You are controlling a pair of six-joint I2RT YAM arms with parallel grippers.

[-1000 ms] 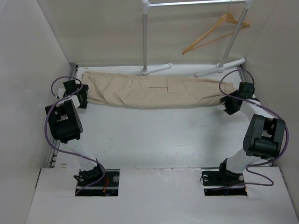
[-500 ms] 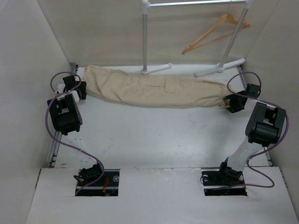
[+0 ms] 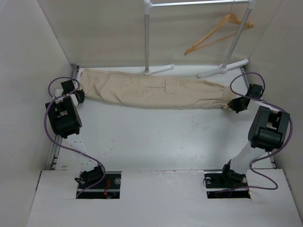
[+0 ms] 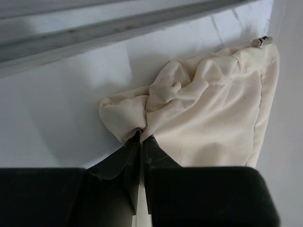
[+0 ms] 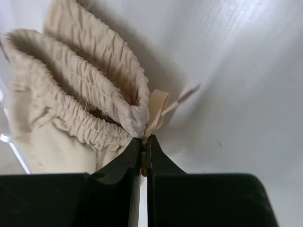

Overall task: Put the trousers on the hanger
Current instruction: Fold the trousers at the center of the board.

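Observation:
The beige trousers point(image 3: 151, 92) lie stretched left to right across the far part of the table, folded lengthwise. My left gripper point(image 3: 79, 94) is shut on the bunched hem end of the trousers point(image 4: 189, 118); in the left wrist view the left gripper point(image 4: 142, 137) pinches a fold of cloth. My right gripper point(image 3: 232, 106) is shut on the gathered elastic waist point(image 5: 80, 94); there the right gripper point(image 5: 143, 141) clamps the waist edge by its drawstring. The wooden hanger point(image 3: 218, 32) hangs by its hook from the rack bar at the upper right, apart from both grippers.
A white metal rack stands at the back, with one pole point(image 3: 147, 38) near the middle, another pole point(image 3: 239, 40) at the right, and its feet point(image 3: 222, 67) on the table just behind the trousers. Walls close in on the left and right sides.
Both grippers have closed on the ends of the trousers. The arms moved outward and the cloth is slightly further left than a second ago.

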